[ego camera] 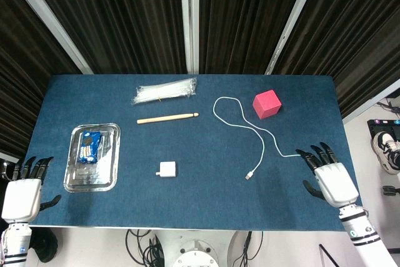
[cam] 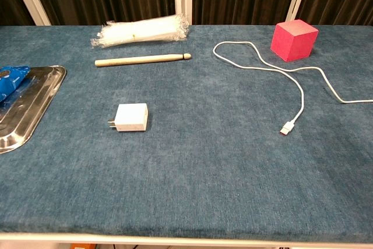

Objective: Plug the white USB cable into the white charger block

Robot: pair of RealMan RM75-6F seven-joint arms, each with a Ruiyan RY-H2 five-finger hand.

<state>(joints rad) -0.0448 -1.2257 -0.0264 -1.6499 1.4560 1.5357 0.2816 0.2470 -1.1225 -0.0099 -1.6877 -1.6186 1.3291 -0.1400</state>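
1. The white USB cable (ego camera: 250, 130) lies loose on the blue worktop (ego camera: 206, 204), curling from near the pink cube (ego camera: 267, 104) down to its USB plug (ego camera: 249, 176), which points toward the robot's side. It is unheld; its far end runs right, toward the right robot hand.
2. The white charger block (ego camera: 167, 169) rests flat near the worktop's middle, well apart from the plug, its prongs facing left in the chest view, so its port probably faces right, toward the cable.
3. The right robot hand (ego camera: 329, 177) sits over the worktop's right edge, fingers spread and grasping nothing, its fingertips just beside the cable's tail. I judge it placed to take up the cable.
4. The left robot hand (ego camera: 24, 193) hangs off the left edge, released and empty, likely waiting to steady the block.
5. A wooden stick (ego camera: 167, 117), a clear plastic packet (ego camera: 164, 90) and a metal tray (ego camera: 94, 156) holding a blue packet (ego camera: 91, 146) lie apart from the task's things.
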